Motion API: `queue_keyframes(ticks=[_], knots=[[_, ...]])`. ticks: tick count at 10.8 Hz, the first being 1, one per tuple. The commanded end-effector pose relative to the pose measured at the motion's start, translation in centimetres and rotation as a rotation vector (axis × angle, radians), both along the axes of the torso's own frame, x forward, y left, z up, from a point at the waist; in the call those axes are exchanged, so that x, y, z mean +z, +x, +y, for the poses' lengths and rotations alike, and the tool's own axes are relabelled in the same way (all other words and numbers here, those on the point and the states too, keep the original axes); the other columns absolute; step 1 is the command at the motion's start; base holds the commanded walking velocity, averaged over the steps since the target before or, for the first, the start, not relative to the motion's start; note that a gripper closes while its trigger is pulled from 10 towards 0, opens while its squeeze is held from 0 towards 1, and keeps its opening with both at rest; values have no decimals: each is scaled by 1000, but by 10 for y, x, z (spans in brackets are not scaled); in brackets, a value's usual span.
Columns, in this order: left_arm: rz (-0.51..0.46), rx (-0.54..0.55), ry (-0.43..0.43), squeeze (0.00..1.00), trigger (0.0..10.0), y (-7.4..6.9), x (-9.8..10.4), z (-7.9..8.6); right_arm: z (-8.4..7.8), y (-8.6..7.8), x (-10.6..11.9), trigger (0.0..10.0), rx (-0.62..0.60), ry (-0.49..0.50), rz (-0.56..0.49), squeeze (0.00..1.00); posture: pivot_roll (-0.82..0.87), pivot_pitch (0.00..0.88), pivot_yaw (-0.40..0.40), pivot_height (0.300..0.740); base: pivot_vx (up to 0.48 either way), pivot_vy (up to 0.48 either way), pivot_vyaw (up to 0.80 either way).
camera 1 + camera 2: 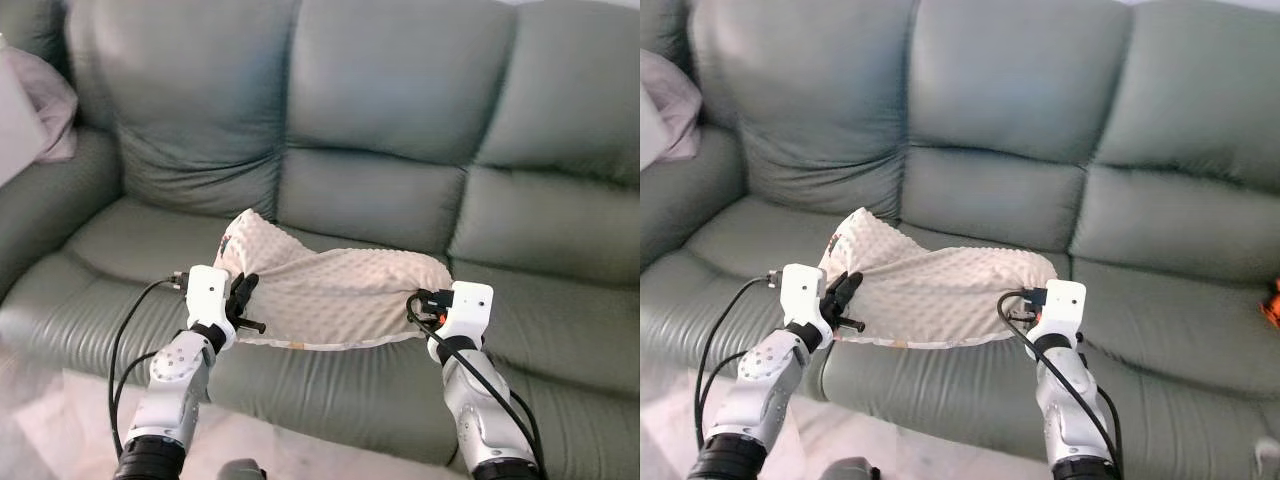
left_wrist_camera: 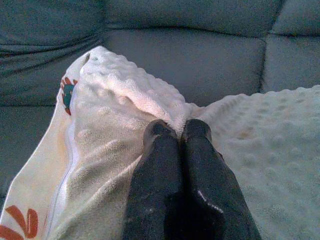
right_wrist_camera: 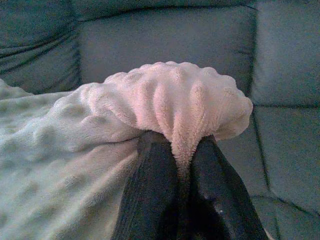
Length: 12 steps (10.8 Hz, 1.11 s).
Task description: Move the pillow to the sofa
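Observation:
A cream pillow [image 1: 335,290] with a dotted plush cover hangs between my two grippers, just above the seat of the grey-green sofa [image 1: 400,120]. My left gripper [image 1: 243,292] is shut on the pillow's left end, where the fabric bunches over its fingertips [image 2: 160,131]. At the pillow's right end my right gripper [image 1: 425,303] is shut on a gathered fold of plush [image 3: 185,107]. A white edge with red and teal print [image 2: 67,92] runs along the pillow's left side.
The sofa seat cushions [image 1: 130,250] spread wide beneath the pillow, with tall back cushions behind. A pinkish cloth [image 1: 45,100] lies on the sofa's left armrest. An orange object [image 1: 1272,300] sits at the far right of the seat. Pale floor [image 1: 60,410] shows below the sofa's front.

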<state>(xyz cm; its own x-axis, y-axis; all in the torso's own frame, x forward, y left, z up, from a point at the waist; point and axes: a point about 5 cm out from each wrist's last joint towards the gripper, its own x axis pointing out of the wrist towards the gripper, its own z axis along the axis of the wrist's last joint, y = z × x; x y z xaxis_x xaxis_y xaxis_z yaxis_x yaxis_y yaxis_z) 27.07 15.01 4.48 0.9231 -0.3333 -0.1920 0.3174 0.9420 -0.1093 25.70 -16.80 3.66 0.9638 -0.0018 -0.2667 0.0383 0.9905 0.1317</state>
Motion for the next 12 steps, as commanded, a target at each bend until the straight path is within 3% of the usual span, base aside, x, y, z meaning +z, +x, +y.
queue_keyframes(ticks=[1,10,12], knots=[[-20,-12,7,0,10000,4,5,-2,-2,3,6,10000,-13,1,-23,0,-40,0,9,740,0,0,-800],[-18,-5,12,0,10000,6,6,2,1,5,12,10000,-7,-20,-51,0,-41,0,13,740,0,0,0],[-13,-5,11,0,10000,6,5,0,2,6,12,10000,-4,-16,-54,0,-41,0,13,716,0,0,0]])
